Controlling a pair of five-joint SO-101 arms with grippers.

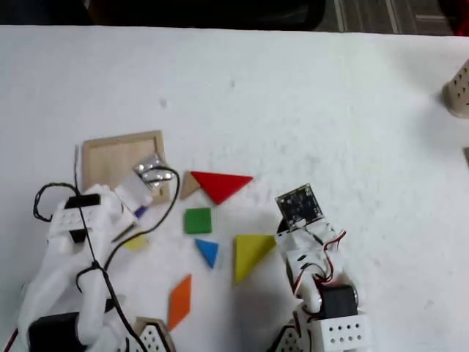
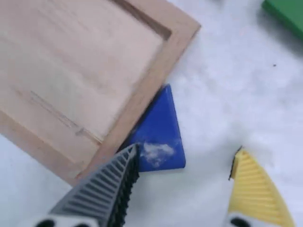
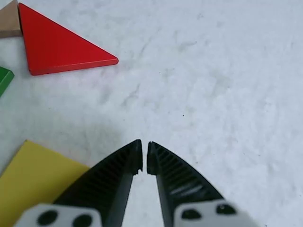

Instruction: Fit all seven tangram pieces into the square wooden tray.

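The square wooden tray [image 1: 102, 158] [image 2: 71, 71] lies at the left with nothing showing on its bare floor. My left gripper [image 2: 184, 158] hangs open just off the tray's near corner. A dark blue triangle [image 2: 161, 132] [image 1: 141, 211] lies flat against the tray's outer edge, by the grey fingertip [image 2: 125, 163]. On the table lie a tan triangle [image 1: 189, 183], a red triangle [image 1: 220, 185] [image 3: 52, 45], a green square [image 1: 197, 220], a small blue triangle [image 1: 208, 251], a yellow triangle [image 1: 250, 253] [image 3: 38, 179] and an orange parallelogram [image 1: 179, 301]. My right gripper [image 3: 144, 156] is shut on nothing beside the yellow triangle.
A pale perforated block [image 1: 458, 88] stands at the table's right edge. The left arm's black cable [image 1: 99, 257] loops over its body. The white table's far edge [image 1: 234, 31] runs along the back. Open white surface stretches behind and to the right of the pieces.
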